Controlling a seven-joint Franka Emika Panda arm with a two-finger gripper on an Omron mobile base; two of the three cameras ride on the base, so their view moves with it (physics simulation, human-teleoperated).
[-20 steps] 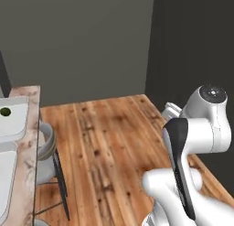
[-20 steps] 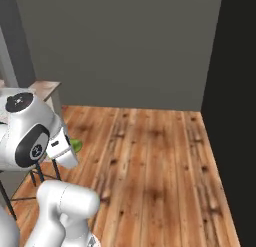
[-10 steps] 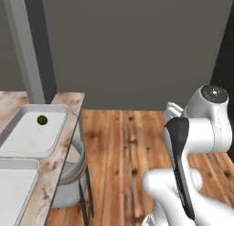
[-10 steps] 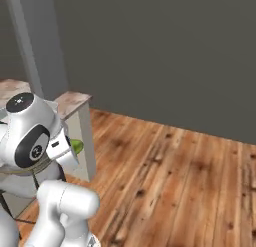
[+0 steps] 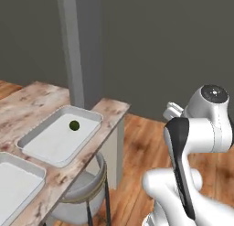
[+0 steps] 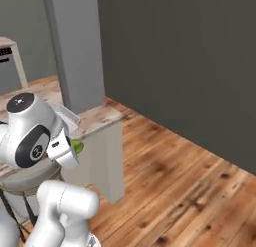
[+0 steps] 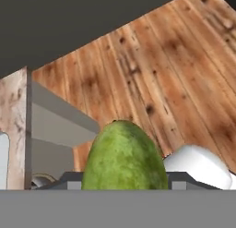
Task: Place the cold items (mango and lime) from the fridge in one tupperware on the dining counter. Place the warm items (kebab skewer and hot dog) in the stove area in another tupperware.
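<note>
left base view: the long island table [image 5: 43,104] with its brown-and-cream marbled stone top now fills the 8 to 9 o'clock part of the picture. a second ago only a corner of it showed at the left edge, so the base has driven and turned toward it; nothing on the table has moved of itself. two shallow pale grey rectangular tupperware trays sit on it: the farther tray [image 5: 48,145] holds the small round dark green lime [image 5: 74,125], resting on its floor toward 12 o'clock, and the nearer tray [image 5: 13,186] at 7 o'clock looks bare. a round grey stool [image 5: 82,195] stands under the table's end, with a grey pillar [image 5: 80,46] behind.

right base view: the white arm sits folded at 8 o'clock. a sliver of the yellow-green mango [image 6: 77,146] peeks out beside the wrist, in the air, just short of the table end; half a second ago the table lay farther off to the left.

hand view: the mango [image 7: 124,158] bulks up at 6 o'clock, right in front of the camera, with wood floor [image 7: 175,70] beyond and the table's grey side at 9 o'clock. the jaws are clamped on the mango, their tips hidden behind the fruit.

judging by this, the carry is nearly over: one cold item is already in its tray, and the next move should be reaching over that same tray with the lime and letting the mango go there.
</note>
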